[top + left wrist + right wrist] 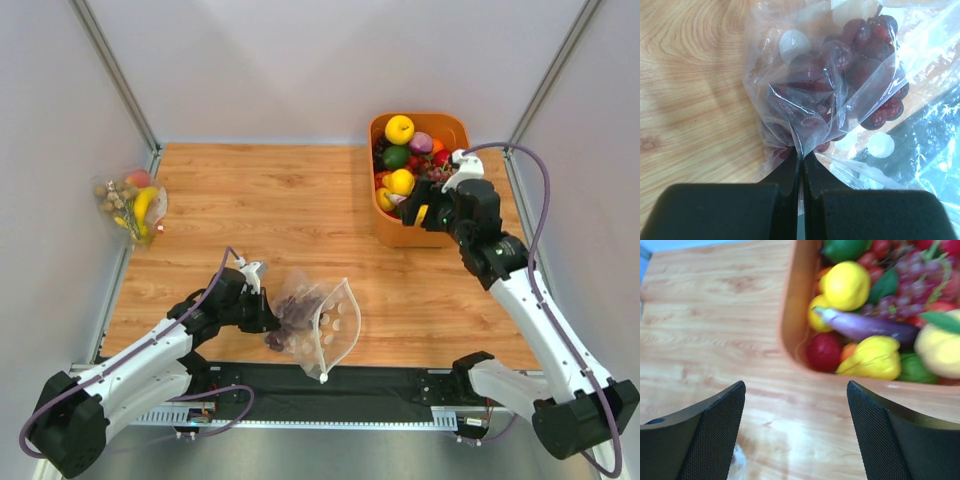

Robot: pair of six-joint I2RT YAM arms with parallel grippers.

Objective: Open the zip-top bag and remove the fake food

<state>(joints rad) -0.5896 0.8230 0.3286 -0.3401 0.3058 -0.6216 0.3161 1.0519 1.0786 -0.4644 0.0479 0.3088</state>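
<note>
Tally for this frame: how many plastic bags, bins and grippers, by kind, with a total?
Plastic bags: 2 (zip-top bag, clear bag at the left wall)
Orange bin: 1
Grippers: 2 (left gripper, right gripper)
Total: 5

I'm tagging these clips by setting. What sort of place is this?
Probably a robot test cell: a wooden table walled by white panels, a left arm and right arm bolted at its near edge, and an orange bin of toy-like fruit.
</note>
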